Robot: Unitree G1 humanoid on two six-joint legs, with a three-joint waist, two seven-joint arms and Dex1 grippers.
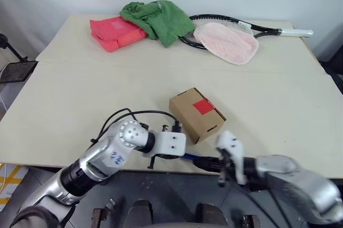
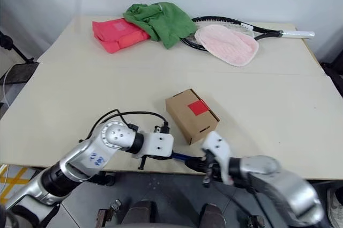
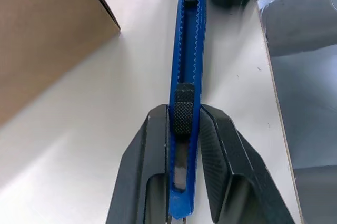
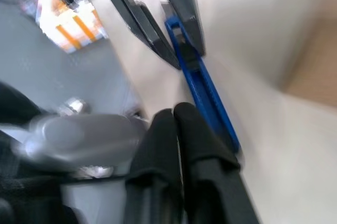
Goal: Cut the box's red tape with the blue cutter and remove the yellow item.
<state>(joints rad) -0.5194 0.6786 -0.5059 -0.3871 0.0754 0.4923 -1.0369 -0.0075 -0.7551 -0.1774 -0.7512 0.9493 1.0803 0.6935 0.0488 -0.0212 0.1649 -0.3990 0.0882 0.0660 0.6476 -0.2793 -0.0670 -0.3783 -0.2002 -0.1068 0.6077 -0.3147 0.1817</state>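
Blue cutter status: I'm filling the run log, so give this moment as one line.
left gripper: shut on blue cutter | right gripper: beside cutter, not gripping | box: red tape uncut

Beige table (image 1: 80, 94), box (image 1: 196, 114), pink-red bag (image 1: 115, 32), green cloth (image 1: 158, 19), racket (image 1: 257, 28), pink towel (image 1: 226, 43)

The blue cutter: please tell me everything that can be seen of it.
The blue cutter is a slim, straight stick of blue plastic with a toothed track along its length and a black ribbed slider. The left gripper clamps it between its two black fingers, near the slider. It hangs just over the table at the near edge, beside the box, not touching it. No blade shows.
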